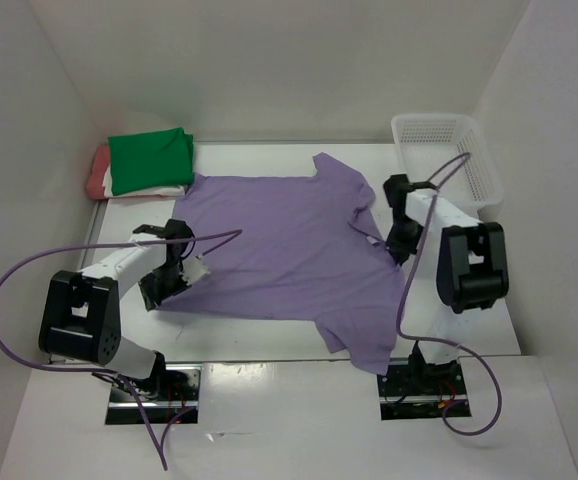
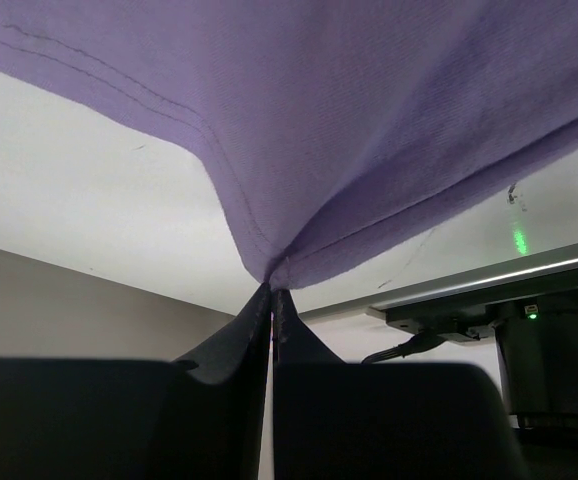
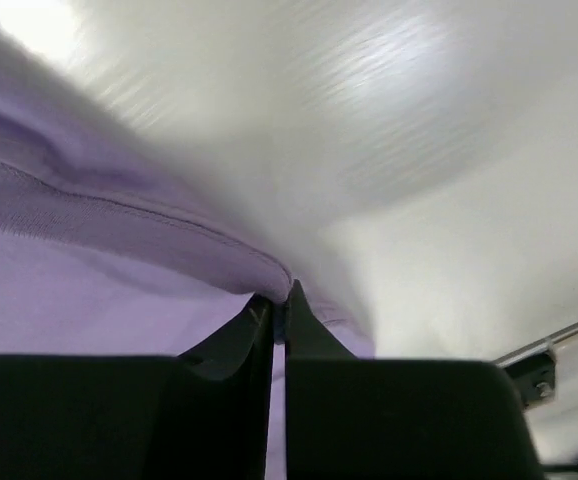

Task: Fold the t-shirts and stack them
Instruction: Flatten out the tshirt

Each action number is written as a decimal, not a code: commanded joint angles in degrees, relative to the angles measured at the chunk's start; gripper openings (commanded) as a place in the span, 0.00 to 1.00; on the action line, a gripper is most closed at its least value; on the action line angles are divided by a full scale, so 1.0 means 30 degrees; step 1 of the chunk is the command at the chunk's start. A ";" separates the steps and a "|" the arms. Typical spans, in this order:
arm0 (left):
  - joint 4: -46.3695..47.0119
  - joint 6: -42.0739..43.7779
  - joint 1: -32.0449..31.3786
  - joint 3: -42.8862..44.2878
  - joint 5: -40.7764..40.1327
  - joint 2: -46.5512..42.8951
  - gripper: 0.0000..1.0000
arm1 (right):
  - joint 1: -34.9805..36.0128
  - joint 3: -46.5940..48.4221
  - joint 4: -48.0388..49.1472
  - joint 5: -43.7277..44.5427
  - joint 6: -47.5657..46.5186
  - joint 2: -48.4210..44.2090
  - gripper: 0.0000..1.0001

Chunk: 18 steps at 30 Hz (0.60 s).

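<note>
The lavender shirt [image 1: 289,250] lies spread flat across the middle of the surface [image 1: 269,335]. Its long axis runs left to right, with the hem at the left and the collar end pointing right. One sleeve points far and the other points near, drooping over the near edge. The left gripper [image 2: 272,290] has its fingers closed on the hem at the near left corner, and the cloth is pulled into a peak there. The right gripper [image 3: 279,295] has its fingers pinched on a seamed edge at the shirt's right end. At the far left sits a folded pile: the green shirt [image 1: 149,158] on top, then the cream-white shirt [image 1: 154,190], with the salmon-red shirt [image 1: 96,170] showing at the left. A white mesh basket [image 1: 479,180] stands at the far right.
</note>
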 commanded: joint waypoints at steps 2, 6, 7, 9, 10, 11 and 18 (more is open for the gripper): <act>-0.0391 -0.0486 0.0127 -0.0364 -0.0668 -0.0161 0.03 | -0.2679 -0.0682 0.1242 -0.1055 -0.0246 -0.2711 0.20; -0.0391 -0.0486 0.0127 -0.0745 -0.0668 -0.0163 0.03 | -0.4088 -0.0860 0.1683 -0.1439 -0.0246 -0.2917 0.32; -0.0391 -0.0486 0.0127 -0.0745 -0.0668 -0.0163 0.03 | -0.4292 -0.0860 0.1944 -0.1439 -0.0246 -0.2917 0.34; -0.0391 -0.0312 0.0127 -0.0745 -0.0668 -0.0163 0.03 | -0.4294 -0.0860 0.2121 -0.1263 -0.0043 -0.2685 0.38; -0.0391 -0.0310 0.0127 -0.0745 -0.0668 -0.0163 0.03 | -0.4294 -0.0860 0.2123 -0.1263 -0.0041 -0.2683 0.38; -0.0391 -0.0310 0.0127 -0.0745 -0.0668 -0.0163 0.03 | -0.4294 -0.0860 0.2123 -0.1263 -0.0040 -0.2683 0.38; -0.0391 -0.0310 0.0127 -0.0745 -0.0668 -0.0339 0.06 | -0.0291 0.0601 0.2679 -0.1060 -0.1152 -0.4294 0.36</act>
